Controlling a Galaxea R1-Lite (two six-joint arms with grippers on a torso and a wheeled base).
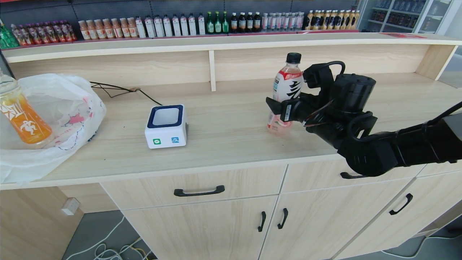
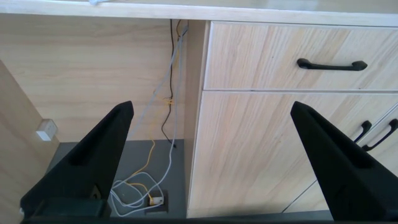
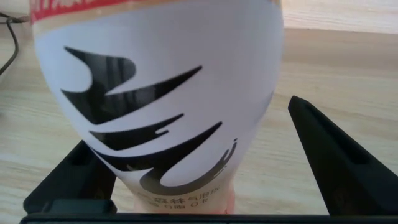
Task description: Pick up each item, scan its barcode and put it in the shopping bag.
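**Right arm, head view.** I am watching the forearm lying low over the front edge of the counter [image 1: 231, 130], coming in from the right with the wrist level. The right gripper [image 1: 280, 106] is pointing toward the robot's left. Its fingers are standing apart, straddling the lower half of the pink drink bottle [image 1: 287, 85]. In the right wrist view one finger [image 3: 336, 162] is showing bare counter between itself and the label, so I am reading the grip as released, not clamped. The bottle is standing upright on the counter, black cap on, well apart from the scanner [image 1: 166, 126].

**Left gripper** [image 2: 211, 109]. It is held above counter height with its fingers spread wide and holding nothing, facing the cabinet fronts [image 2: 280, 137].

**Room.** Bare counter is lying between bottle and scanner, and again between the scanner and the shopping bag [image 1: 72, 104]. The bag is slumping at the counter's left end, and an orange drink bottle [image 1: 21, 115] is leaning at its mouth. A raised back ledge [image 1: 216, 47] is closing off the far side, near the pink bottle.

**Hidden.** In the head view the bottle is covering the gripper's far finger. In the right wrist view it is covering part of the other finger, so I cannot tell whether that one is touching. The picture's left edge is cutting off the bag and the orange bottle.
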